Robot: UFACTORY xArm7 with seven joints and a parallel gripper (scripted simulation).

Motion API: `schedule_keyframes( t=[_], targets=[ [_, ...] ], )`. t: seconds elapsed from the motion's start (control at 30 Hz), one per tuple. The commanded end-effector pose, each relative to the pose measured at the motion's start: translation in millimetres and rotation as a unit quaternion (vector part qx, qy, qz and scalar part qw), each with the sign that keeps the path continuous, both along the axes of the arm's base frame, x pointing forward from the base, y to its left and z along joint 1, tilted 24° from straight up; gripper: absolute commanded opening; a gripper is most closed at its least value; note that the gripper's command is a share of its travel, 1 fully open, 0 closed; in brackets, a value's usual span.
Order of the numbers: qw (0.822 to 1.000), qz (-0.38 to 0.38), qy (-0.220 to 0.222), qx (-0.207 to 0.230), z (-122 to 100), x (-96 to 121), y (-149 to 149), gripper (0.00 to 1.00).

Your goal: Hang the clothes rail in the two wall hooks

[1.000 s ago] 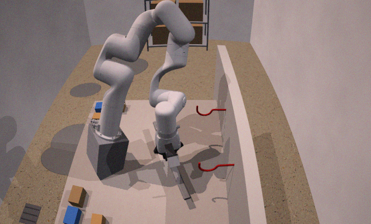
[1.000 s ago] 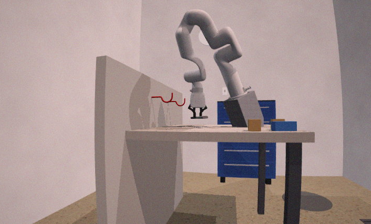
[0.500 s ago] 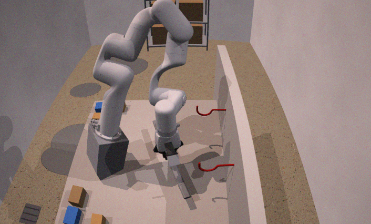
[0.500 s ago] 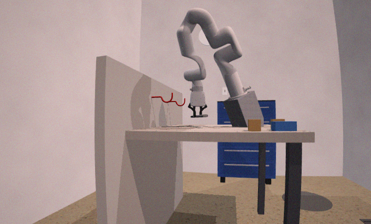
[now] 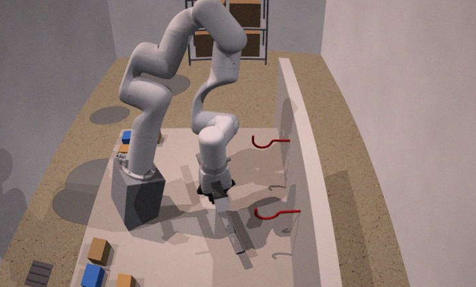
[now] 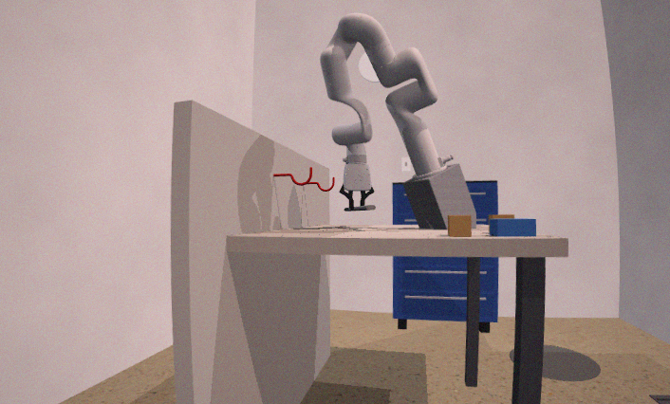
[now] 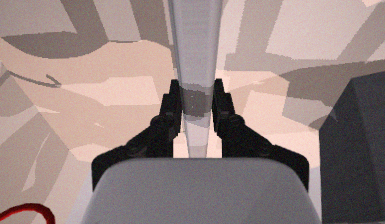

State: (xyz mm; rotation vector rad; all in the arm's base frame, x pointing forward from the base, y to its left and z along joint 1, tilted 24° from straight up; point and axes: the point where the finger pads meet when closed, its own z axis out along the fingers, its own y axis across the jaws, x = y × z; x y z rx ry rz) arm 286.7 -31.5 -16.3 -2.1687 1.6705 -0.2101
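White arm (image 6: 402, 90) points down, fingers clamping the rail (image 5: 229, 221).

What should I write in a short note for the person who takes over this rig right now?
End effector: shut on the rail, gripping it near the middle; the rest sticks out on both sides.
Rail: lifted off the table, not yet touching either hook, lying roughly along the wall but a little askew.
Hooks: both red, on the wall, far hook and near hook, both bare.
Done: rail picked up and carried near the hooks.
Left: bring the rail over both hooks, lower it into them, open the end effector, back away.
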Motion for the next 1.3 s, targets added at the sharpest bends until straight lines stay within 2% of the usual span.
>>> schedule_keyframes(
  t=[0.0, 1.27],
  targets=[
    [1.000, -0.001, 0.000, 0.000, 3, -1, -1, 0.00],
    [1.000, 0.000, 0.000, -0.001, 52, -19, -13, 0.00]
  ],
)
